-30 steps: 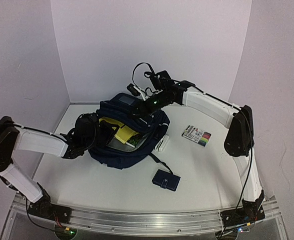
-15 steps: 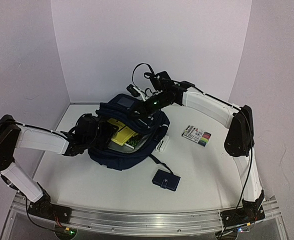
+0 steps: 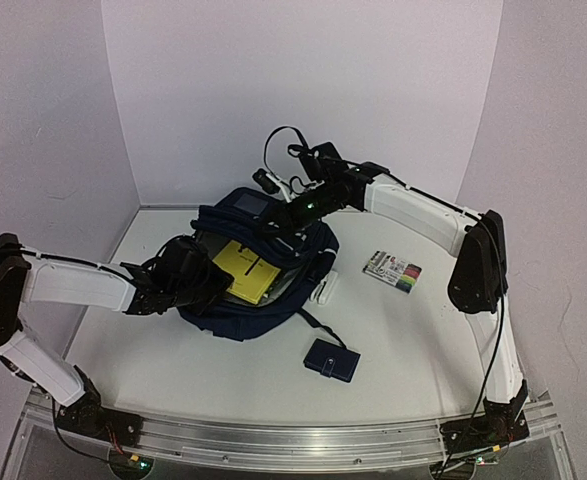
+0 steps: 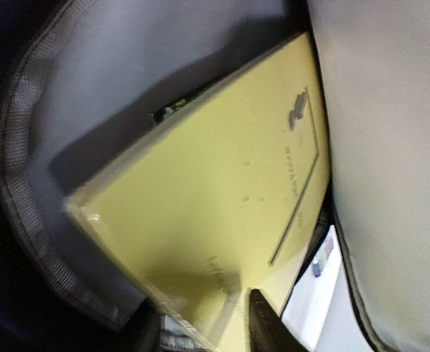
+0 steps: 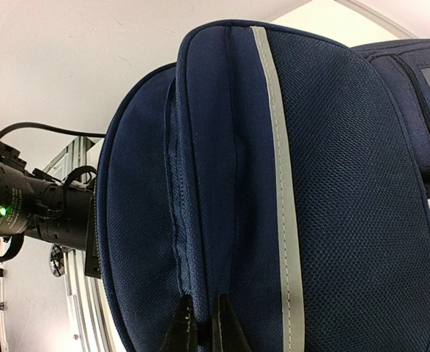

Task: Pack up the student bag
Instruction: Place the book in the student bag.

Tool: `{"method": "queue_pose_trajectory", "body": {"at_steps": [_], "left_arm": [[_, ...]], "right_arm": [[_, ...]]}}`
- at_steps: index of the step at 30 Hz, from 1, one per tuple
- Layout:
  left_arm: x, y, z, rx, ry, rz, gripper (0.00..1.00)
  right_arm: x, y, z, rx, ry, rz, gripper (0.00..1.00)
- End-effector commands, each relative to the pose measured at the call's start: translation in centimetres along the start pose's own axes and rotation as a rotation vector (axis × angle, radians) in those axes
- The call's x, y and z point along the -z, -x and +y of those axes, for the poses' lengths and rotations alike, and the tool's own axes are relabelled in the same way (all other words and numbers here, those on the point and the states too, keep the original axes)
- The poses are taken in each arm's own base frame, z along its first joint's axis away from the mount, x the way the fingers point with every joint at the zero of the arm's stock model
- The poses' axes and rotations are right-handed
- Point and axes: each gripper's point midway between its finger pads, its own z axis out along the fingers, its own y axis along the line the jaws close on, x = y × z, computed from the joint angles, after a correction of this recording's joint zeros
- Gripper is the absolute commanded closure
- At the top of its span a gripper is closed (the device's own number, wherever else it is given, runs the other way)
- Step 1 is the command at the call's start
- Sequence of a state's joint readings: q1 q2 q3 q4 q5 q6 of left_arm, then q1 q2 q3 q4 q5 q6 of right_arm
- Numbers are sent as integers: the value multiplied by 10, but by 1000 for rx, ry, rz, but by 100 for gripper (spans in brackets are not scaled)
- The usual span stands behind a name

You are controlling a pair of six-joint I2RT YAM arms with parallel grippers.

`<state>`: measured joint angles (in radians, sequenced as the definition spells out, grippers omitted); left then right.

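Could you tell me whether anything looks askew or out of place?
The yellow book lies skewed across the open mouth of the student bag, angled to its sides rather than tucked in; nothing else stands out.

The yellow book [image 3: 243, 268] has dropped flatter into the mouth of the student bag [image 3: 235, 320], its cover now one broad face hiding the green item seen beside it before, while the left tool [image 3: 211, 283] has stayed over the left side of the bag's mouth
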<state>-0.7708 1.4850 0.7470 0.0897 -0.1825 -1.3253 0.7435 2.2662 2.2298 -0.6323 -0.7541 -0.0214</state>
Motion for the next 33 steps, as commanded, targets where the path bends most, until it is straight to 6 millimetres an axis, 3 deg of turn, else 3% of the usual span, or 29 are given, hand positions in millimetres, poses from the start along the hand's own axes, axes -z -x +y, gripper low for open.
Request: {"method": "queue_pose_trajectory", "body": {"at_steps": [1,5,11,13,16,18,25,27,33], "left_arm": [[-11,11,-45,9,-119,-45,72],[-25,19,-67,-15,-145,-69,88],[-42,46,-83,-12,-169,-137,94],[-44,47,-89,-34,-181,-123,84],[-41,37,-92,-92,-188,-66,53],[-36,26,-83,-109,-183,-13,40],[12,-7,-53,-240,-152,55,18],[28,-13,-51,-276,-172,57,9],[72,-6,-46,-325,-217,29,3]], "right_arm": [[30,45,73,136,168,-123,100],[27,37,81,135,186,-102,100],[27,30,89,136,199,-87,100],[27,28,87,135,194,-82,100],[30,27,83,142,169,-83,100],[35,29,77,140,152,-89,100],[46,23,47,115,87,-80,100],[48,13,38,106,75,-56,100],[57,-29,23,150,-3,67,100]]}}
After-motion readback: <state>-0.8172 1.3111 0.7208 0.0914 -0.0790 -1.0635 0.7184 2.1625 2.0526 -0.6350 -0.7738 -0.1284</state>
